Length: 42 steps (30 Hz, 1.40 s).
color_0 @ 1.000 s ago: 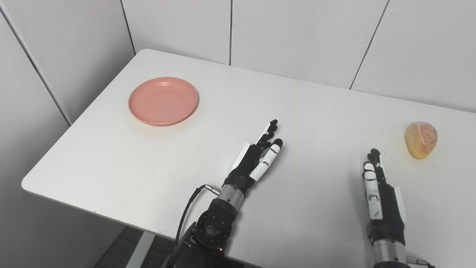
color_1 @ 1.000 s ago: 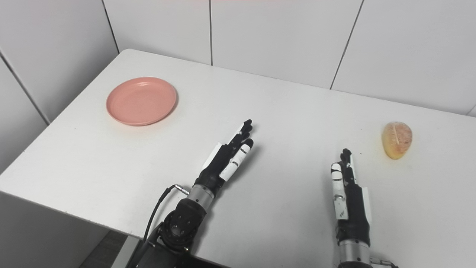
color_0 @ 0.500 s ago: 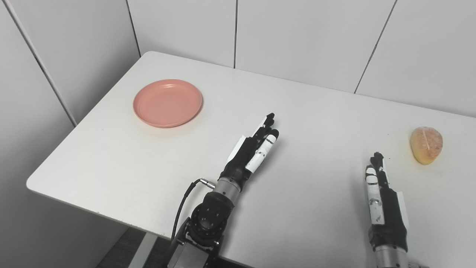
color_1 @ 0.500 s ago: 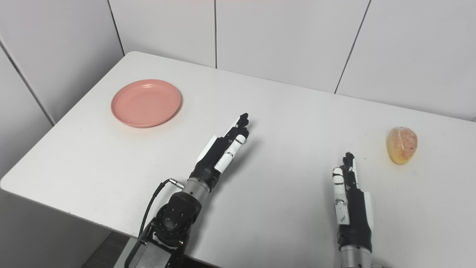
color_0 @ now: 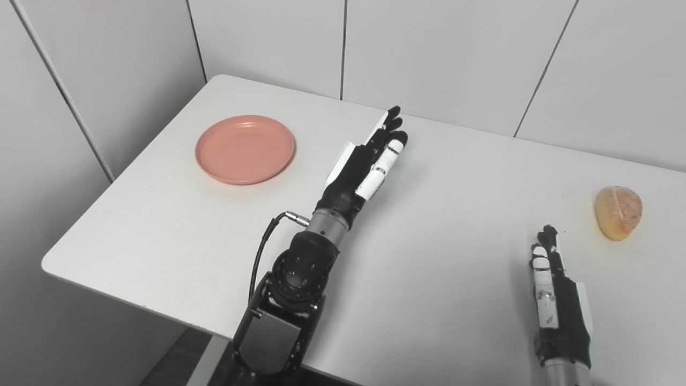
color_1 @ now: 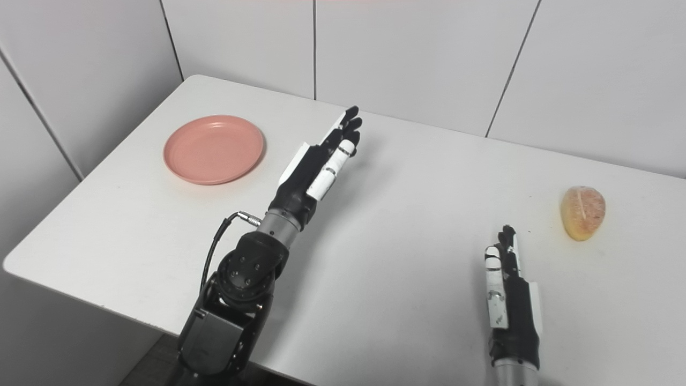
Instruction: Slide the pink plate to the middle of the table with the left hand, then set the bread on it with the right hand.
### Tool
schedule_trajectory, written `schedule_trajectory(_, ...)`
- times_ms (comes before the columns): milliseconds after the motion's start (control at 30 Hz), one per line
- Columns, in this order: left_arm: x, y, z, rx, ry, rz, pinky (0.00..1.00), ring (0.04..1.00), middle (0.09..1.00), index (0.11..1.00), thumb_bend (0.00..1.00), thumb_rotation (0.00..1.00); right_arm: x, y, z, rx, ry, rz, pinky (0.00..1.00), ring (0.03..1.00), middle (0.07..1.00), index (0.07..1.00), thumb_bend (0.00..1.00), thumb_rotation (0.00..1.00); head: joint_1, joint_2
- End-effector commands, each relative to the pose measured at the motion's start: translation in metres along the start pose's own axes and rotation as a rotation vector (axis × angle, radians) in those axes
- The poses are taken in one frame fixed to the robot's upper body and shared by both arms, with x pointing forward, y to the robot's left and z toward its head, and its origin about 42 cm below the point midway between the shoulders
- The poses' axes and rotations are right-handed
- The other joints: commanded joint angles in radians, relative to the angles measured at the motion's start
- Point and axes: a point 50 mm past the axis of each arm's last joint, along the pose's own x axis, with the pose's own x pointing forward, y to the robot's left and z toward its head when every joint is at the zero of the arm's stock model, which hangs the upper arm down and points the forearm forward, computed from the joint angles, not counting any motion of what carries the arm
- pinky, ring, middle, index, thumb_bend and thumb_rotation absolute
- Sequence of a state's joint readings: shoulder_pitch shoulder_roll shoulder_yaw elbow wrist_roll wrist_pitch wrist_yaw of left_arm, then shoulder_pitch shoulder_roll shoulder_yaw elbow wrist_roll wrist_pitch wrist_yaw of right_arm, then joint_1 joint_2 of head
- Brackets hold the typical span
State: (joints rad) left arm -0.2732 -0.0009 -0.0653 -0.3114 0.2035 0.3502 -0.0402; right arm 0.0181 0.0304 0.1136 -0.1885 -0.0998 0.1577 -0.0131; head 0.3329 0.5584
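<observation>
The pink plate lies near the table's far left corner, off to the left of my left hand, which hangs over the table with fingers straight, holding nothing. The bread sits near the table's right edge, just beyond my right hand, flat-fingered, holding nothing
</observation>
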Motion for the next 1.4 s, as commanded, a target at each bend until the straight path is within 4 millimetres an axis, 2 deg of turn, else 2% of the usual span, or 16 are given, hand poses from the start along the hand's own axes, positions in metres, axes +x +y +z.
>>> schedule_trajectory(0, 0.011, 0.008, 0.024, -0.013, -0.083, 0.011, 0.97, 0.977, 0.983, 0.968, 0.37, 1.0, 0.007, 0.004, 0.017, 0.015, -0.086, 0.004, 1.0, 1.0, 1.0, 1.0, 0.08, 1.0, 0.001, 0.001)
schedule_trajectory(267, 0.034, 0.055, 0.04, 0.036, -0.149, 0.112, 0.93, 0.96, 0.977, 0.969, 0.41, 1.0, 0.006, 0.003, 0.018, -0.005, -0.097, 0.008, 1.0, 1.0, 1.0, 0.997, 0.08, 1.0, 0.005, 0.0)
schedule_trajectory(567, 0.053, 0.098, 0.047, 0.003, -0.135, 0.179, 0.98, 0.979, 0.988, 0.98, 0.41, 1.0, 0.007, 0.002, 0.016, 0.015, -0.083, 0.008, 1.0, 1.0, 1.0, 1.0, 0.1, 1.0, 0.015, 0.0)
schedule_trajectory(933, 0.061, 0.143, 0.055, -0.014, -0.126, 0.285, 0.96, 0.955, 0.949, 0.932, 0.4, 1.0, 0.005, -0.004, 0.016, 0.01, -0.086, 0.008, 1.0, 1.0, 1.0, 1.0, 0.11, 1.0, 0.023, -0.004)
schedule_trajectory(1133, 0.063, 0.168, 0.05, 0.007, -0.113, 0.338, 0.95, 0.935, 0.933, 0.918, 0.36, 1.0, 0.007, -0.007, 0.016, -0.019, -0.091, 0.015, 1.0, 1.0, 1.0, 1.0, 0.08, 1.0, 0.029, -0.009)
schedule_trajectory(1367, 0.063, 0.19, 0.038, 0.003, -0.084, 0.403, 0.87, 0.903, 0.892, 0.877, 0.35, 1.0, 0.007, -0.008, 0.013, -0.004, -0.097, 0.017, 1.0, 1.0, 1.0, 1.0, 0.11, 1.0, 0.033, -0.009)
